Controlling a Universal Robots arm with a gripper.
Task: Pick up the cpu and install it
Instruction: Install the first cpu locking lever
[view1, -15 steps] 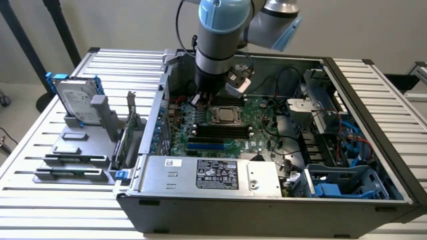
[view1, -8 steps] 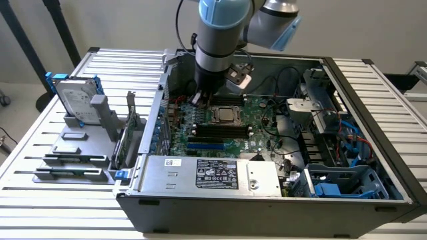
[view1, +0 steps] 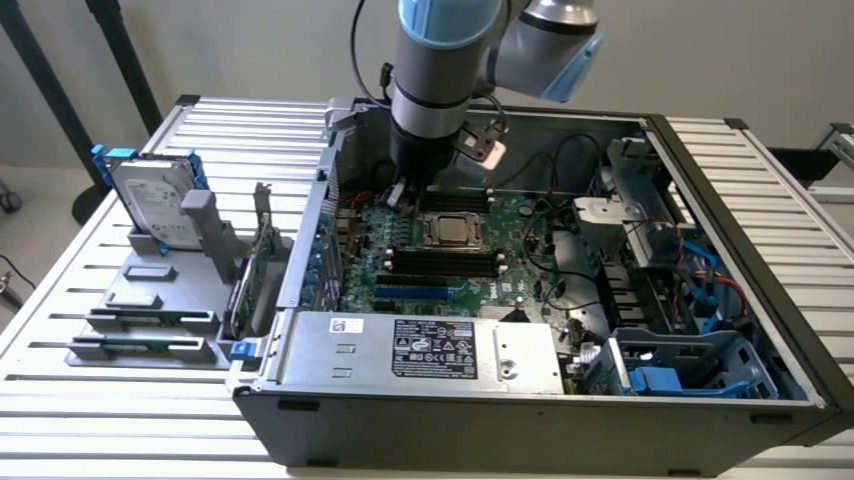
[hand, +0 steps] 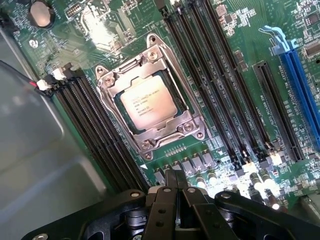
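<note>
The cpu (hand: 146, 101), a small square chip with a shiny silver top, lies flat in the metal-framed socket (hand: 150, 145) on the green motherboard (hand: 225, 145). In the exterior view the cpu (view1: 454, 230) sits mid-board inside the open computer case (view1: 534, 410). My gripper (hand: 175, 176) hangs above the board just beside the socket's edge, its black fingers shut together with nothing between them. The exterior view has the gripper (view1: 400, 192) low inside the case, just to that view's left of the socket and a little behind it.
Black memory slots (hand: 210, 75) flank the socket and a blue slot (hand: 300, 90) lies further off. The power supply (view1: 427, 348) fills the case's front. Outside, at the exterior view's left, a hard drive with blue rails (view1: 154, 195) stands on a grey tray (view1: 147, 320).
</note>
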